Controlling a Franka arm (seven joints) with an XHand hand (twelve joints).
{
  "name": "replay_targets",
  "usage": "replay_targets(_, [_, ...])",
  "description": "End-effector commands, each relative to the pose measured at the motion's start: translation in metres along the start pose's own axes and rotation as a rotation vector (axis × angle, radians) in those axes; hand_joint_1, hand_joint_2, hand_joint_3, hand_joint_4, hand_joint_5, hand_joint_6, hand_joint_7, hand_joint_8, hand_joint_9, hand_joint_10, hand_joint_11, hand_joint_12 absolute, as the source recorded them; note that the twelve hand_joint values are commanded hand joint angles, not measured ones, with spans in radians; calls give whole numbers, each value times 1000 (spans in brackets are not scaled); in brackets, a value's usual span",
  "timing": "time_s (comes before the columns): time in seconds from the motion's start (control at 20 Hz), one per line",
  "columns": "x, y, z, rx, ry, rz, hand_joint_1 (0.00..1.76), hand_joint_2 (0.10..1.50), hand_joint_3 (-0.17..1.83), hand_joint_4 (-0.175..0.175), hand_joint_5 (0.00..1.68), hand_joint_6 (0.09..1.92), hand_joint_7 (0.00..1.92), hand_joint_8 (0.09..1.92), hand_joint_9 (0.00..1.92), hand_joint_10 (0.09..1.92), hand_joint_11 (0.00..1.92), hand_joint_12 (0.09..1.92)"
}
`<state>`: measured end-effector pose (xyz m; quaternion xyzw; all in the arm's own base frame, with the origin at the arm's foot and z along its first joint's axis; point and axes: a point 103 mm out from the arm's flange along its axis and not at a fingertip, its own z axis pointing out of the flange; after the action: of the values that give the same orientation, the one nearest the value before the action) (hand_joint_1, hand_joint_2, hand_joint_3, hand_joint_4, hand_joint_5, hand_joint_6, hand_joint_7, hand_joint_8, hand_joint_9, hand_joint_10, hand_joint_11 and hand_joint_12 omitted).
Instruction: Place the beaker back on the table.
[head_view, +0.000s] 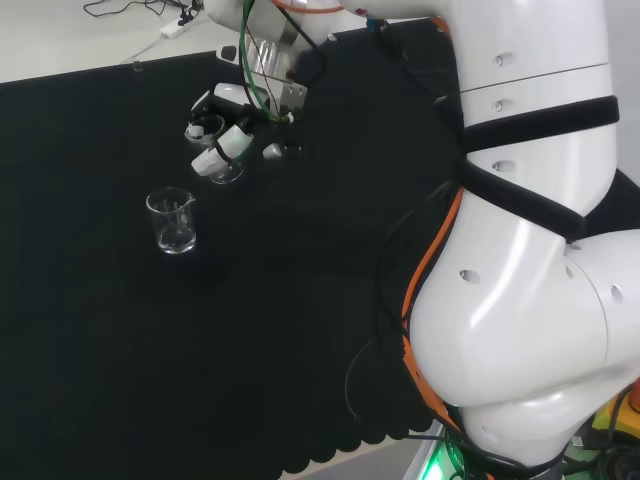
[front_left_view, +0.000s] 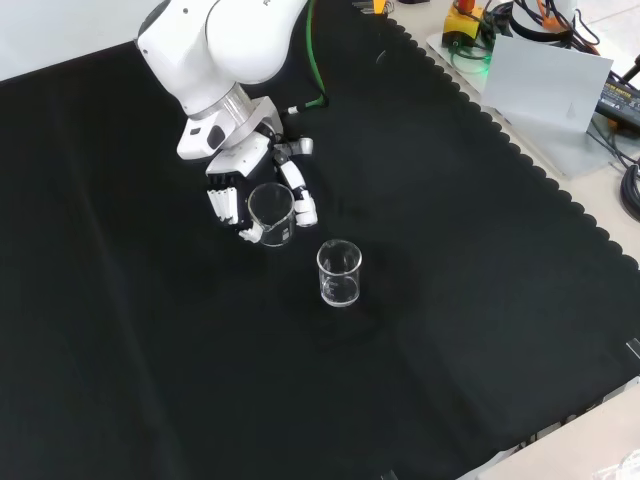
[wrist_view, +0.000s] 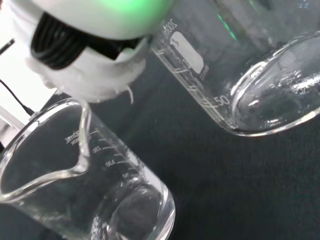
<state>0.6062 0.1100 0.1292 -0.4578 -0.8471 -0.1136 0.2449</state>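
nearest the front camera stood a second beaker on the black cloth; just beyond it the hand, fingers curled round the held beaker, hung above the cloth. setting it down well looked to mean levelling it, lowering clear of its neighbour, then releasing.

held beaker graduation marks reading 200 and 50, standing beaker scale figures illegible
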Motion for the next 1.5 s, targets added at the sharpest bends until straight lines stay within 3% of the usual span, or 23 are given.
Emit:
replay_targets(0.05, [-10, 12, 3, -65, 29, -24, 1303, 608, 824, -175, 1148, 932, 1215, 904, 1525, 861, 1192, 817])
replay_targets(0.7, [-25, 19, 20, -84, 50, -37, 1308, 615, 776, -175, 1184, 846, 1251, 815, 1530, 775, 1224, 776])
replay_targets(1.5, [-49, 30, 40, -133, 83, -15, 1318, 614, 713, -175, 1263, 680, 1329, 642, 1566, 567, 1267, 717])
